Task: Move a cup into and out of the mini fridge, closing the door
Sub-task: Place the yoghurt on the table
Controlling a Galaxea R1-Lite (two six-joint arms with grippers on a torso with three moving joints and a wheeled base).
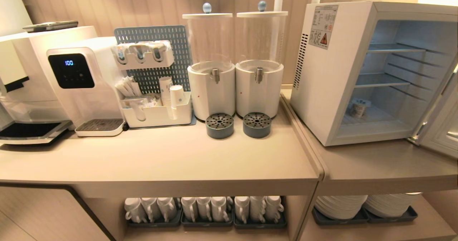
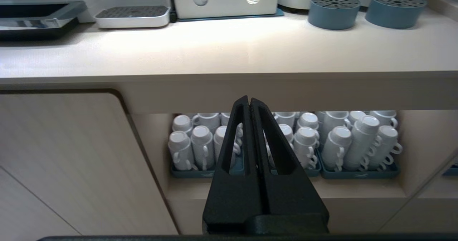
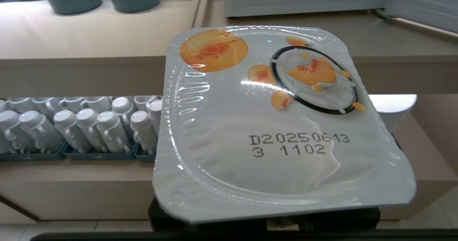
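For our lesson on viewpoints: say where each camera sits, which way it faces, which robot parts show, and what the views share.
Head: high, facing down at the counter and open mini fridge; no robot parts.
Left wrist: low, facing the mugs under the counter; shut left hand shows.
Right wrist: low, filled by a sealed cup; the hand is hidden beneath.
Shared: mugs, blue drip trays.

— What do we have in the right gripper (image 3: 264,226)?
— A sealed cup (image 3: 275,126), foil lid with peach pictures and a printed date code, lying tilted between our jaws and hiding them.
— And the fridge (image 1: 340,72)?
— White, up on the counter ahead of the jaws, its door (image 1: 442,126) swung wide open. A second small cup (image 1: 359,107) stands upright on its floor.
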